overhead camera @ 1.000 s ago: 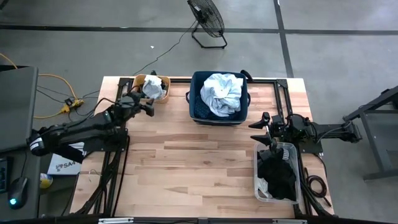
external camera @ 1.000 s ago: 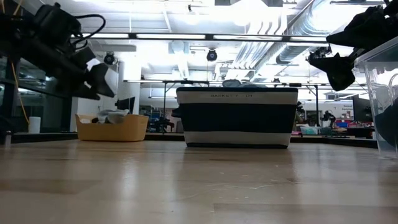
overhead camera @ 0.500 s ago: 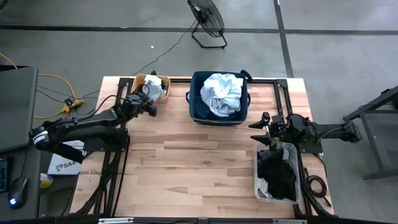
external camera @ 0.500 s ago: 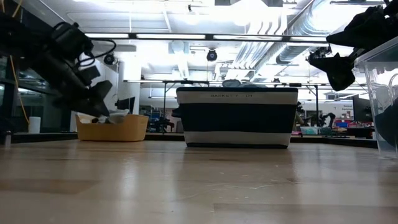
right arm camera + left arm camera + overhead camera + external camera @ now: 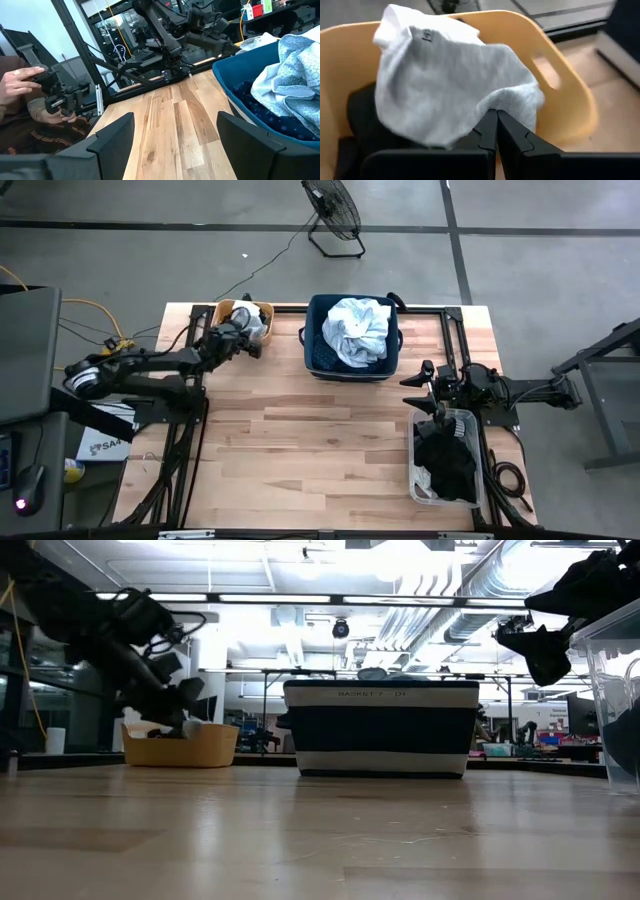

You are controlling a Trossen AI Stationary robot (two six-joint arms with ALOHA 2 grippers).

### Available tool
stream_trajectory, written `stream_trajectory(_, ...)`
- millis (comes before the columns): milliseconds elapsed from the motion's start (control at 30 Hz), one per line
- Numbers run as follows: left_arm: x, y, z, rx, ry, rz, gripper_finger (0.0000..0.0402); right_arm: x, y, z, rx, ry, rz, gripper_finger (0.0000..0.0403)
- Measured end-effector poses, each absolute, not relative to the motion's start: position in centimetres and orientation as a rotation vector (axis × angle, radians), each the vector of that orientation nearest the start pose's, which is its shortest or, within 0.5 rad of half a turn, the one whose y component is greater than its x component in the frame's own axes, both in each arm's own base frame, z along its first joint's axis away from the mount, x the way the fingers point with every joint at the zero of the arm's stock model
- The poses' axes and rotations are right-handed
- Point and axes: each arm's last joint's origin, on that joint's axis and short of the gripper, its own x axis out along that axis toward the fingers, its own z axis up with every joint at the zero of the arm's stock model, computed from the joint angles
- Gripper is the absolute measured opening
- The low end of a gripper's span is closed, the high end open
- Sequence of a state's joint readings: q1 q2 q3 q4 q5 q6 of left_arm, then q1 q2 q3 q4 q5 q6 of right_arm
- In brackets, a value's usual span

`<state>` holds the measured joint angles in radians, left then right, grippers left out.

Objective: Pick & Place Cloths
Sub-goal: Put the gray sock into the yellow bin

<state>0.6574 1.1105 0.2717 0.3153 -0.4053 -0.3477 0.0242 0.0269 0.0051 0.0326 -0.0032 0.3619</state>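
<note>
An orange tub (image 5: 224, 309) at the table's far left holds a white-grey cloth (image 5: 445, 85) lying over a black piece (image 5: 360, 115). My left gripper (image 5: 496, 120) reaches slantwise down into the tub and is shut at this cloth's edge; in the low view it (image 5: 190, 708) is just above the tub (image 5: 180, 747). A navy bin (image 5: 314, 340) at the far middle holds a pale blue-white shirt (image 5: 358, 330) on a dark-blue patterned one (image 5: 260, 107). My right gripper (image 5: 175, 145) waits open at the right edge (image 5: 418, 377). My left gripper has the white-grey cloth's near edge (image 5: 512, 105) pinched between its two fingertips. It comes slanting down from the table's left and near side. The tips cover the contact itself, so I cannot tell how many layers. The cloth still lies in the tub on the black piece.
A clear plastic box (image 5: 420, 442) with black cloths (image 5: 447, 465) stands at the near right, below my right gripper. The wooden table's middle (image 5: 310, 430) is bare. A person's hands (image 5: 25, 85) on a control handle show beyond the table's left side.
My left gripper has gone toward the table's far edge and down into the orange tub, tipping a little further downward, and has shut at the white-grey cloth. The cloth lies where it was.
</note>
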Motion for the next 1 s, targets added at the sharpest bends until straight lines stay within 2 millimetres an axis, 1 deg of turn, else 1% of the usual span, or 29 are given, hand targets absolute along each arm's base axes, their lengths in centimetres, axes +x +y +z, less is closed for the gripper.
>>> stream_trajectory(233, 15.6, 15.8, 15.4, -0.398, 0.384, 1.222, 0.0012, 9.9, 0.2, 16.6, 0.362, -0.006, 0.029, 0.0275)
stream_trajectory(400, 15.6, 17.5, 14.6, -0.424, 0.380, 1.278, 0.0012, 9.9, 0.2, 16.6, 0.362, -0.006, 0.029, 0.0275)
stream_trajectory(500, 15.6, 17.9, 14.0, -0.432, 0.390, 1.291, 0.0013, 9.9, 0.2, 16.6, 0.362, -0.006, 0.029, 0.0275)
stream_trajectory(600, 15.7, 18.0, 13.9, -0.427, 0.381, 1.290, 0.0013, 9.9, 0.2, 16.6, 0.362, -0.006, 0.029, 0.0275)
stream_trajectory(800, 15.7, 18.1, 15.1, -0.362, 0.333, 1.291, 0.0013, 9.9, 0.2, 16.6, 0.362, -0.006, 0.029, 0.0275)
stream_trajectory(1000, 15.2, 17.8, 15.8, -0.342, 0.290, 1.351, 0.0013, 9.9, 0.2, 16.6, 0.362, -0.006, 0.029, 0.0275)
